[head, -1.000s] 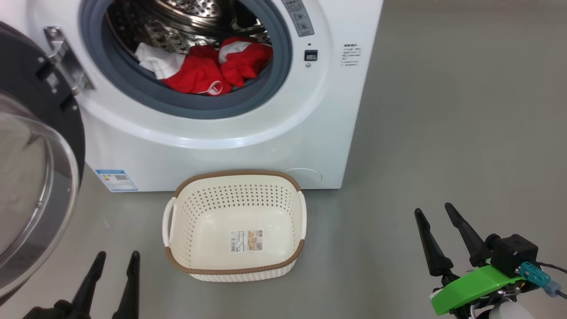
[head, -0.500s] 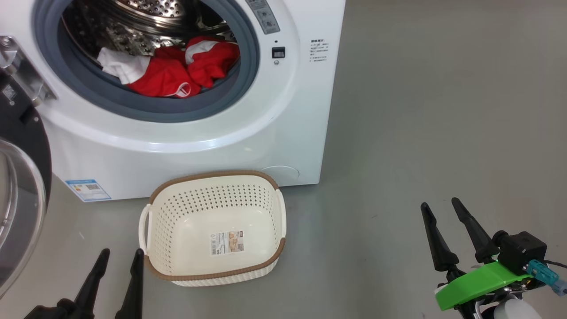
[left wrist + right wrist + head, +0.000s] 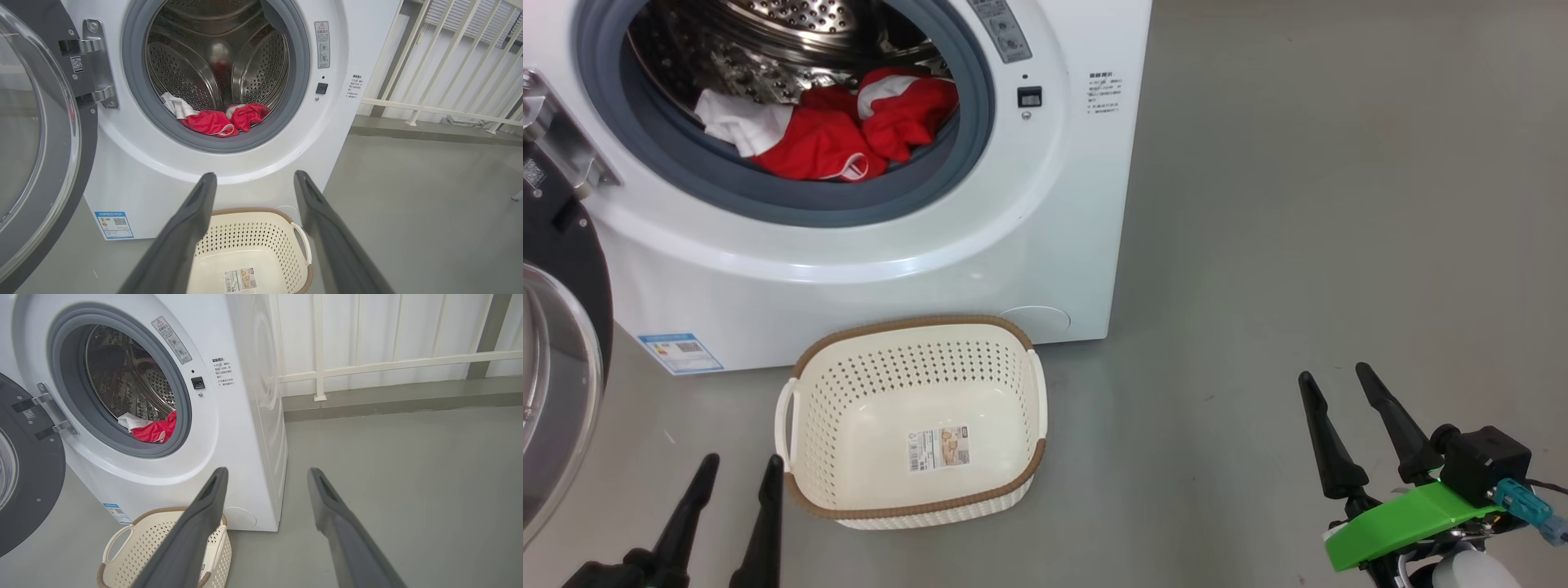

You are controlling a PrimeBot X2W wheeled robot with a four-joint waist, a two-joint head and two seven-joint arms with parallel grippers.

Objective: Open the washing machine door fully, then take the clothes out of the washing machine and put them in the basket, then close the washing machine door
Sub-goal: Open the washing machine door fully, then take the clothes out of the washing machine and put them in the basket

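The left gripper (image 3: 742,462) and right gripper (image 3: 1334,377), two in all, gape wide, holding nothing. One heap of clothes (image 3: 829,135) lies inside the one washing machine (image 3: 849,269), its one door (image 3: 568,245) standing open at the left; one basket (image 3: 907,323) stands just before it.

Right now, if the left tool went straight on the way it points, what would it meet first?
The left tool would probably hit the white front of the washing machine below its opening, passing above the basket; depth is unclear.

The left pincer (image 3: 741,459) and right pincer (image 3: 1334,374) have long, tapering black fingers (image 3: 184,232). Behind the right one sit a bright green plate (image 3: 1409,523), a black block (image 3: 1478,464) and a teal plug (image 3: 1517,500).
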